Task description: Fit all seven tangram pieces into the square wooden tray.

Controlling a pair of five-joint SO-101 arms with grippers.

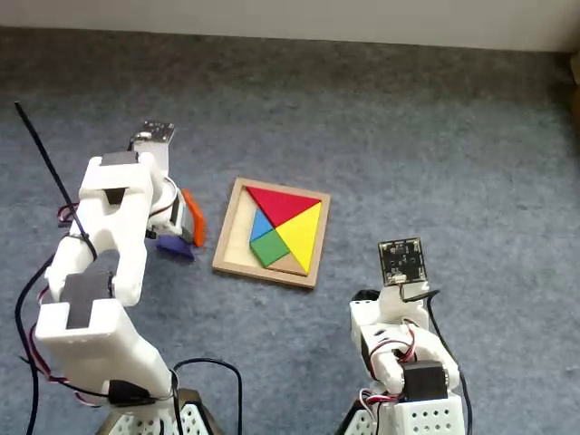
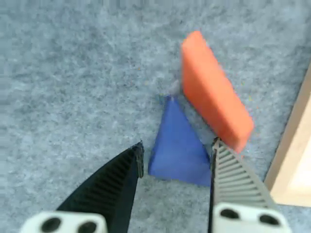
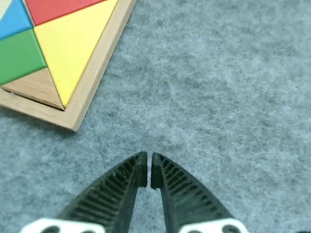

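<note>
The square wooden tray [image 1: 228, 237] lies mid-table holding a red triangle [image 1: 279, 204], a yellow triangle [image 1: 304, 231], a small blue triangle [image 1: 260, 226] and a green piece [image 1: 269, 247]. Its corner [image 3: 77, 116] is also in the right wrist view. Left of the tray, an orange parallelogram [image 2: 215, 92] and a dark blue triangle [image 2: 178, 145] lie on the carpet. My left gripper [image 2: 176, 150] is open, its fingertips on either side of the blue triangle's wide end. My right gripper [image 3: 148, 168] is shut and empty over bare carpet near the tray's front right corner.
Grey carpet [image 1: 435, 136] covers the whole table. A black cable [image 1: 45, 163] runs up along the left arm. Part of the tray's floor [image 1: 292, 264] near its front edge is bare wood.
</note>
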